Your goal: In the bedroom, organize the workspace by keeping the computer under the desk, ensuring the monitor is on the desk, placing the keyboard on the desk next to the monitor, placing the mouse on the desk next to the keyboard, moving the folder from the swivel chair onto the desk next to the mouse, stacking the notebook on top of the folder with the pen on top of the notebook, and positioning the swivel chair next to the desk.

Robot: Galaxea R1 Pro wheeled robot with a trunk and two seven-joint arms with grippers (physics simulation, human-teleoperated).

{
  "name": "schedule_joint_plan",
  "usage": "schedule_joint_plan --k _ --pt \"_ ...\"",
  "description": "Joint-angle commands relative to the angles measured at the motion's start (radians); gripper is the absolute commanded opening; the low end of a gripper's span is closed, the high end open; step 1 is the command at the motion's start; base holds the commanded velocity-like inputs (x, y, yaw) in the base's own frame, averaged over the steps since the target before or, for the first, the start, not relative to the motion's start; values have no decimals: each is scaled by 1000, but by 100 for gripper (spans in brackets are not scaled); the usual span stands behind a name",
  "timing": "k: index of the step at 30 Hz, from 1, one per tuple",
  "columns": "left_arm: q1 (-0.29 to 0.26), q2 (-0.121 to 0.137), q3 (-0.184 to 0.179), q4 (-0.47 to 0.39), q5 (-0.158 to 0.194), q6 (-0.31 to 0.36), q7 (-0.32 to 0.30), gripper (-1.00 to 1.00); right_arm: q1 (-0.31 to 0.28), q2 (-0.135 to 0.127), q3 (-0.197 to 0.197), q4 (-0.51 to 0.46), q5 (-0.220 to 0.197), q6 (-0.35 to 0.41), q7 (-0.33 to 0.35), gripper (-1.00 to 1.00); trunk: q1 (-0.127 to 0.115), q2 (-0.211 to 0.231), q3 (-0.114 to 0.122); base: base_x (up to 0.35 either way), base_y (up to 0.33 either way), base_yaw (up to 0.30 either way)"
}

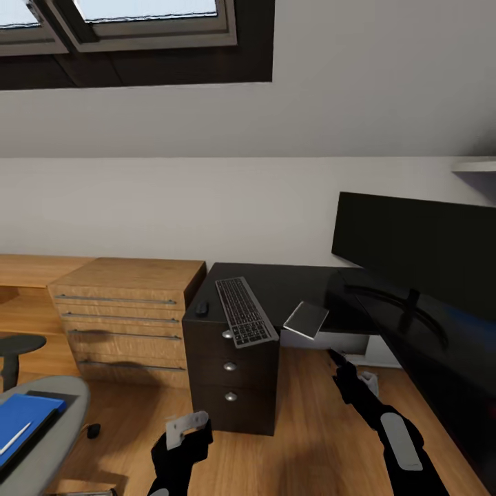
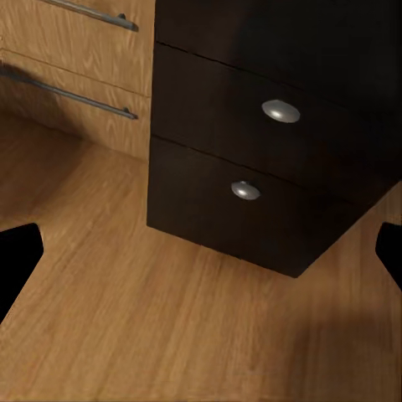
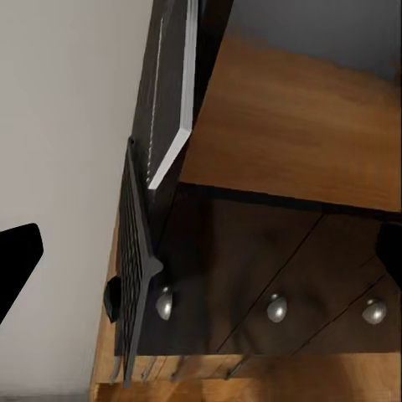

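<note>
- Black gloss covers the desk (image 1: 303,282) in our head view; its three-drawer unit (image 1: 231,386) stands just beside a light wooden chest (image 1: 124,317).
- On the desk we see the keyboard (image 1: 244,311) lying at a slant, its near end poking past the front edge above the drawers. The mouse (image 1: 202,308) sits close to the keyboard, on the chest's side of it. The notebook (image 1: 306,319) lies tilted on the desk's front edge, partly overhanging. The monitor (image 1: 420,248) stands on the desk's right wing, its far side cut off by the frame.
- Low at the left of this view we find the swivel chair (image 1: 58,420), mostly cut off, with the blue folder (image 1: 24,417) on its seat and the white pen (image 1: 15,437) lying on the folder.
- The left gripper (image 1: 186,430) hangs over the wooden floor in front of the drawers; the right gripper (image 1: 341,362) hangs below the notebook, apart from it. From here we cannot judge either gap.
- Our left wrist view adds what the head view lacks: the two dark fingertips (image 2: 18,260) stand wide apart at the frame's edges with nothing between them, above bare floor (image 2: 167,335), facing the lower two drawers.
- Our right wrist view likewise shows its fingertips (image 3: 17,255) spread wide and empty. It looks up past the drawer knobs at the overhanging keyboard (image 3: 134,251), seen edge-on, the mouse (image 3: 111,295) as a small dark lump, and the notebook (image 3: 177,109), of which we make out the dark cover with its binding line and the pale edge.
</note>
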Motion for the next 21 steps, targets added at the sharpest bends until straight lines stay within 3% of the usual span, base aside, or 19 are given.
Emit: schedule_joint_plan --k 1,2,3,6,8,9,10,12,15,16,18,19,20,21 --pt "-2 1 -9 26 1 5 7 100 -1 1 -5 18 62 8 1 100 -4 7 2 -8 -4 0" --pt "-2 0 -12 42 1 5 7 100 -1 1 -6 29 98 7 1 100 -8 14 5 -7 -3 0" --pt "-1 -1 -19 73 0 5 8 100 -1 0 -7 58 176 1 -1 100 -12 21 8 -4 -2 0" --pt "-1 -1 -42 124 0 4 8 100 -1 0 -7 104 299 -19 -3 100 -23 42 18 -3 -1 0" --pt "-1 -1 -87 201 0 2 8 100 -1 0 -8 166 456 -64 -12 100 -31 56 24 -1 0 0" --pt "-1 -2 -96 221 1 1 8 100 -1 0 -8 184 490 -79 -17 100 -35 63 27 0 0 0" --pt "-1 -2 -113 260 1 0 6 100 -1 0 -8 224 551 -114 -28 100 -39 70 30 0 0 0" --pt "-1 -3 -128 322 2 -4 2 100 -1 0 -9 300 617 -191 -52 100 -46 84 37 0 0 0" --pt "-1 -4 -137 412 9 -21 -13 100 -1 -1 -8 421 662 -363 -93 100 -58 105 46 0 0 0" --pt "-1 -5 -140 458 20 -43 -29 100 -1 -1 -8 489 673 -480 -112 100 -62 112 49 0 0 0" --pt "-1 -5 -142 502 34 -74 -55 100 -1 -1 -7 564 681 -611 -128 100 -69 126 55 0 0 0" --pt "-2 -8 -142 543 51 -105 -90 100 -1 0 -6 642 686 -744 -138 100 -73 133 59 0 0 0" --pt "-1 -11 -141 562 59 -118 -109 100 -1 0 -5 680 688 -808 -142 100 -77 140 62 0 0 0" --pt "-2 -20 -138 600 75 -136 -146 100 -1 1 -4 752 691 -918 -147 100 -81 147 65 0 0 0"
